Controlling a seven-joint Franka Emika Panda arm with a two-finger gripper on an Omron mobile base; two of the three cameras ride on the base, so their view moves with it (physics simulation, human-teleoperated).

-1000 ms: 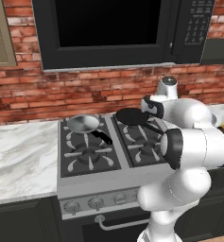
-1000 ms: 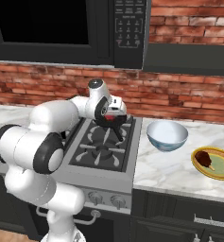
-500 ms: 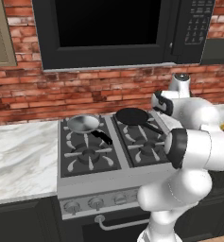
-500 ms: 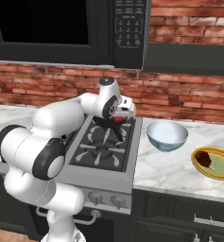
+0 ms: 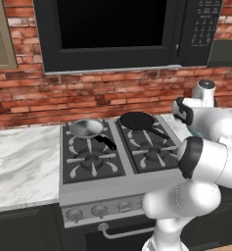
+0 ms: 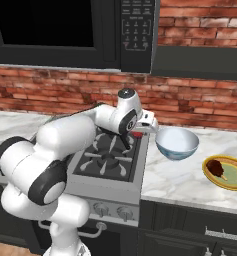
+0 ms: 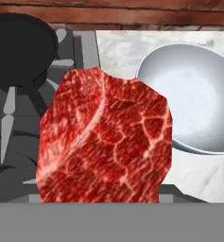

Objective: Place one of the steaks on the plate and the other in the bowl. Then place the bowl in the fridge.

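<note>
My gripper (image 6: 136, 131) hangs over the right edge of the stove (image 6: 110, 157). In the hand view the bright red steak (image 7: 104, 137) sits right in front of the camera, clamped in the jaws, which stand wide around it. In the right base view a sliver of red shows at the hand. The bowl (image 6: 176, 143) rests on the marble counter (image 6: 190, 175) at about 3 o'clock from the hand, just beside the stove. The plate (image 6: 226, 172) lies at about 4 o'clock of the bowl, with the dark brown steak (image 6: 216, 167) on it. In the left base view I see a black pan (image 5: 137, 119) and a silver pan (image 5: 86, 128) on the back burners.
</note>
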